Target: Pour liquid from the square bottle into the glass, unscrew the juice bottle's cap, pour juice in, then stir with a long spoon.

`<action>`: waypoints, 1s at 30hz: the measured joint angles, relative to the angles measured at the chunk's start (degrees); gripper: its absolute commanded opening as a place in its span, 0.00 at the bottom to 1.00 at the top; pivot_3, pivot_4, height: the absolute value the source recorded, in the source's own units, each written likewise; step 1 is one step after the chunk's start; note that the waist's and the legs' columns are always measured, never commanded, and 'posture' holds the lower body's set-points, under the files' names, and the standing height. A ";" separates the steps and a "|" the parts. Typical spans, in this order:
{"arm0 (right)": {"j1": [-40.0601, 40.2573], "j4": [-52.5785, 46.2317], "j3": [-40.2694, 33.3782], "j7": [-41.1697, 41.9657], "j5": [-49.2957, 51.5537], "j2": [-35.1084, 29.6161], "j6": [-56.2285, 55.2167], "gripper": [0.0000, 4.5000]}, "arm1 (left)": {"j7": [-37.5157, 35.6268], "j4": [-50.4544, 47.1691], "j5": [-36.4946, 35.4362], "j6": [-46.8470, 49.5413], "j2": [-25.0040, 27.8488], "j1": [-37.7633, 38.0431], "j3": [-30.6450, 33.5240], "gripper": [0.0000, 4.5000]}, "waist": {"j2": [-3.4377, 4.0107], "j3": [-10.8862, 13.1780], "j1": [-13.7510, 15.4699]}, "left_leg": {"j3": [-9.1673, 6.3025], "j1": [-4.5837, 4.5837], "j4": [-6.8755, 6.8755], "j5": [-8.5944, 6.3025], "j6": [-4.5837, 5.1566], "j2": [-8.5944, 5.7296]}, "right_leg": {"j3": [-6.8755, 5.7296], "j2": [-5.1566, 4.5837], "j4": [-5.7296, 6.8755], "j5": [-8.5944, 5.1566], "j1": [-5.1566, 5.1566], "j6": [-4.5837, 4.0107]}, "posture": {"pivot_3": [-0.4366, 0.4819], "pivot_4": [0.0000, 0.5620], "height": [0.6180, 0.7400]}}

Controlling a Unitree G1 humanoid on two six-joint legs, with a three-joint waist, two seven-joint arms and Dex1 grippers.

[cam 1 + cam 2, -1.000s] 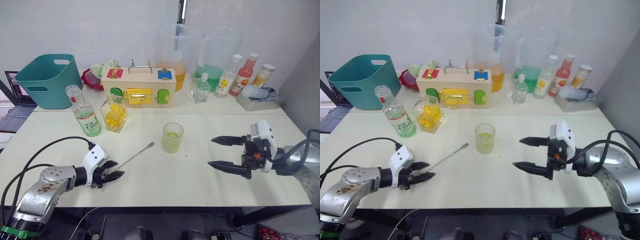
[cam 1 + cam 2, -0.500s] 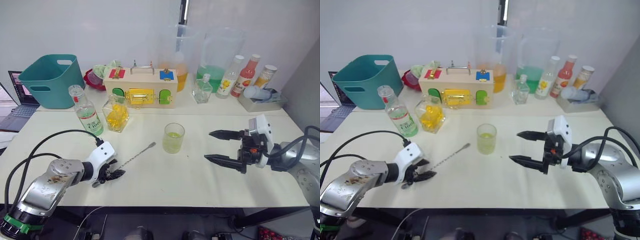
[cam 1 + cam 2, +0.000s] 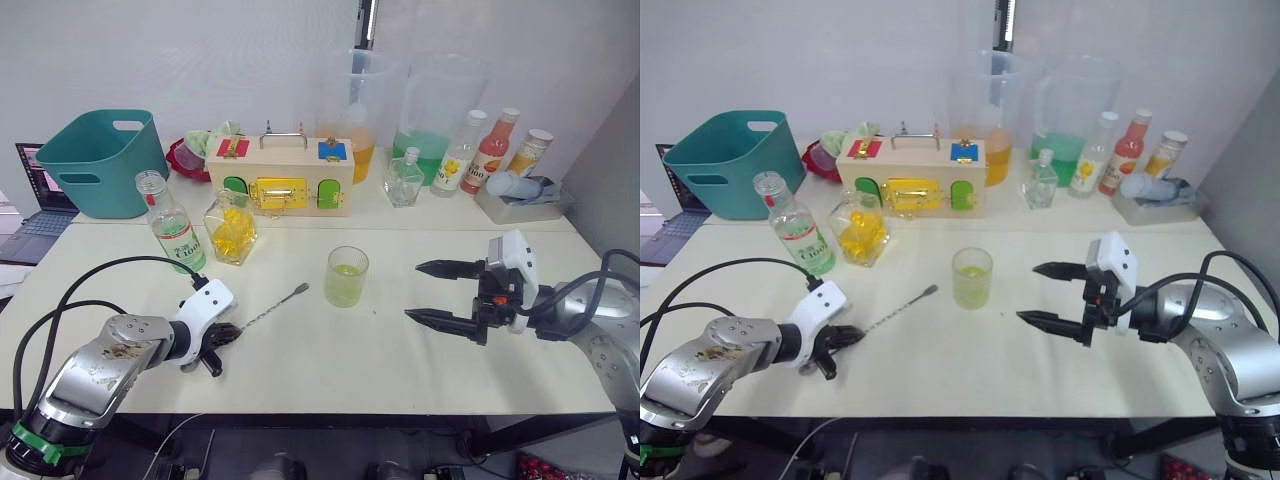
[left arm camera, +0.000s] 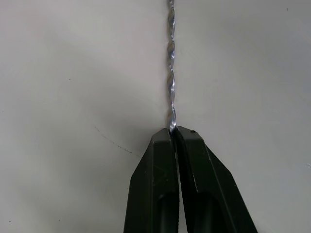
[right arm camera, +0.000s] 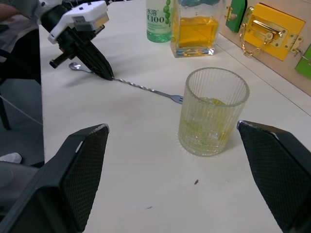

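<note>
Stirring step, by the look of the glass (image 3: 346, 277), which already holds pale yellow-green liquid. Left gripper (image 4: 174, 130) pinched shut on the spoon (image 3: 268, 310), fingertips meeting on the twisted shaft near its bowl end; shaft running straight out ahead of the fingertips, flat on the table (image 3: 330, 350), far end stopping just short of the glass. Bowl lying just behind the left fingers (image 5: 97, 63), so grip sits low on the shaft. Right gripper (image 3: 428, 293) spread wide, holding nothing, glass well ahead of its tips.

Probably best to lift slowly and keep the pinch firm, since so thin a shaft could swivel or slip between flat pads. Likely worth regripping or turning the spoon so the working end goes down into the glass without tipping it. Worth steadying the glass with the free right fingers. Juice bottle (image 3: 172, 233) and square bottle (image 3: 230, 229) well beyond the left fingertips, clear of the lift path.
</note>
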 measured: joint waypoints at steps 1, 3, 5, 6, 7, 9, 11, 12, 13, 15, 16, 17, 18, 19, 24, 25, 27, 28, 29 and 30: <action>-1.13 0.85 0.32 -0.53 -0.42 0.17 0.04 1.00 | 0.16 2.46 -0.27 -0.16 -0.75 -1.37 1.21 0.01 | -0.04 0.03 0.02 | 0.00 -0.08 0.01 0.05 -0.07 0.00 | -0.01 0.03 0.00 0.00 0.00 0.00 | 0.48 0.27 0.94; -2.61 1.88 0.71 -1.31 -0.68 0.21 0.26 1.00 | 0.52 5.57 -0.50 -1.05 -0.82 -3.49 3.69 0.01 | -0.12 0.08 0.00 | -0.01 -0.20 0.02 0.09 -0.12 0.01 | -0.04 0.09 0.00 0.01 -0.07 -0.02 | 0.48 0.27 0.94; -3.35 2.67 0.87 -1.67 -0.64 0.38 1.02 1.00 | 0.37 7.50 -1.30 -1.67 -1.27 -5.87 6.54 0.01 | -0.13 0.08 0.08 | -0.02 -0.23 0.01 0.07 -0.06 -0.01 | -0.04 0.09 -0.01 0.01 -0.04 -0.02 | 0.48 0.27 0.94; -3.71 2.98 1.12 -1.83 -0.60 0.50 1.44 1.00 | 0.33 7.80 -1.90 -1.83 -1.71 -6.88 7.47 0.01 | -0.14 0.08 0.09 | -0.02 -0.25 0.01 0.07 -0.05 -0.01 | -0.05 0.09 -0.01 0.01 -0.04 -0.02 | 0.48 0.27 0.94; -5.03 4.32 1.60 -1.99 -0.29 0.73 2.86 1.00 | 0.40 8.67 -2.78 -2.19 -2.90 -9.01 8.40 0.01 | -0.18 0.11 0.14 | -0.02 -0.25 0.05 0.07 -0.04 -0.01 | -0.05 0.09 0.00 0.02 -0.02 -0.01 | 0.48 0.27 0.94; -9.61 8.26 2.13 -3.51 0.79 2.46 7.11 1.00 | 1.17 8.67 -5.12 -3.91 -6.64 -15.88 10.73 0.01 | -0.34 0.19 0.17 | -0.06 -0.45 0.13 0.11 -0.08 -0.02 | -0.14 0.10 -0.02 0.06 -0.08 0.00 | 0.48 0.27 0.94; -13.45 10.61 2.05 -5.45 2.23 4.42 10.43 1.00 | 2.17 6.85 -6.68 -5.43 -8.72 -20.87 11.86 0.01 | -0.36 0.18 -0.06 | -0.05 -0.44 0.12 0.13 -0.04 -0.05 | -0.12 0.10 -0.04 0.12 -0.04 0.02 | 0.48 0.27 0.94; -14.44 11.25 1.82 -6.26 2.89 5.22 11.51 1.00 | 2.46 5.97 -7.19 -5.86 -9.20 -21.95 12.11 0.01 | -0.35 0.17 -0.20 | -0.05 -0.39 0.12 0.29 0.25 -0.05 | -0.12 0.11 -0.01 0.12 -0.01 0.02 | 0.48 0.27 0.94; -15.67 12.12 1.29 -7.64 3.64 6.69 13.04 1.00 | 3.11 4.93 -7.49 -6.18 -10.11 -22.56 12.24 0.01 | -0.33 0.16 -0.40 | -0.04 -0.35 0.08 0.36 0.37 -0.05 | -0.12 0.14 0.01 0.12 0.02 0.03 | 0.48 0.27 0.94; -17.59 13.29 -0.60 -10.51 5.99 10.66 14.81 1.00 | 4.68 4.84 -7.73 -6.17 -12.65 -22.78 12.15 0.01 | -0.34 0.16 -0.80 | -0.04 -0.34 0.05 0.41 0.42 -0.03 | -0.15 0.24 0.08 0.12 -0.01 0.02 | 0.48 0.27 0.94; -18.95 13.63 -1.76 -12.70 7.66 13.64 15.59 1.00 | 5.81 4.99 -8.07 -6.17 -14.62 -23.11 11.76 0.01 | -0.34 0.16 -1.01 | -0.04 -0.35 0.03 0.45 0.40 -0.03 | -0.15 0.28 0.08 0.11 -0.02 0.02 | 0.48 0.27 0.94; -20.02 13.66 -2.39 -14.71 8.90 16.17 15.87 1.00 | 6.63 5.05 -8.20 -6.24 -16.11 -23.77 11.06 0.01 | -0.34 0.16 -1.17 | -0.04 -0.36 0.04 0.46 0.39 -0.03 | -0.15 0.30 0.09 0.11 -0.03 0.02 | 0.48 0.27 0.94; -21.24 13.65 -3.08 -17.20 9.94 19.27 15.99 1.00 | 7.53 5.11 -8.13 -6.55 -17.15 -24.50 10.27 0.01 | -0.34 0.16 -1.38 | -0.04 -0.36 0.03 0.46 0.38 -0.03 | -0.15 0.31 0.14 0.12 -0.03 0.02 | 0.48 0.27 0.94; -21.76 13.64 -3.12 -18.62 10.60 20.66 16.07 1.00 | 8.00 5.12 -8.09 -6.76 -17.63 -25.11 9.63 0.01 | -0.34 0.16 -1.43 | -0.04 -0.36 0.03 0.46 0.37 -0.04 | -0.15 0.31 0.19 0.11 -0.03 0.03 | 0.48 0.27 0.94; -24.76 13.66 -5.70 -31.67 15.35 33.41 17.44 1.00 | 10.70 5.18 -7.19 -8.95 -21.61 -25.85 7.23 0.01 | -0.32 0.16 -1.63 | -0.03 -0.35 0.04 0.47 0.36 -0.07 | -0.11 0.28 0.70 0.11 -0.11 0.02 | 0.48 0.27 0.94; -25.24 13.65 -5.36 -33.43 15.93 34.95 17.53 1.00 | 10.87 5.13 -7.23 -8.95 -22.46 -25.84 6.22 0.01 | -0.32 0.16 -1.54 | -0.03 -0.36 0.04 0.46 0.36 -0.08 | -0.12 0.28 0.70 0.11 -0.12 0.02 | 0.48 0.27 0.94; -25.88 13.65 -5.67 -37.45 16.87 37.96 17.53 1.00 | 10.90 4.83 -7.28 -8.95 -23.22 -25.69 4.87 0.01 | -0.32 0.16 -1.55 | -0.02 -0.36 0.04 0.46 0.36 -0.09 | -0.11 0.28 0.70 0.11 -0.11 0.02 | 0.48 0.27 0.94; -25.87 13.66 -5.75 -38.74 17.52 38.76 17.54 1.00 | 10.89 4.56 -7.31 -8.95 -23.36 -25.67 4.39 0.01 | -0.32 0.16 -1.56 | -0.02 -0.36 0.04 0.46 0.36 -0.10 | -0.11 0.28 0.70 0.11 -0.12 0.02 | 0.48 0.27 0.94; -25.88 13.69 -6.00 -39.91 18.04 39.34 17.54 1.00 | 10.89 4.19 -7.31 -8.94 -23.43 -25.57 4.10 0.01 | -0.32 0.16 -1.57 | -0.03 -0.36 0.03 0.46 0.36 -0.10 | -0.11 0.28 0.70 0.11 -0.13 0.02 | 0.48 0.27 0.94; -25.93 13.81 -6.47 -41.12 18.47 39.83 17.51 1.00 | 10.89 3.76 -7.31 -8.94 -23.55 -25.40 3.86 0.01 | -0.31 0.16 -1.61 | -0.02 -0.36 0.03 0.46 0.35 -0.09 | -0.11 0.29 0.73 0.11 -0.14 0.02 | 0.48 0.27 0.94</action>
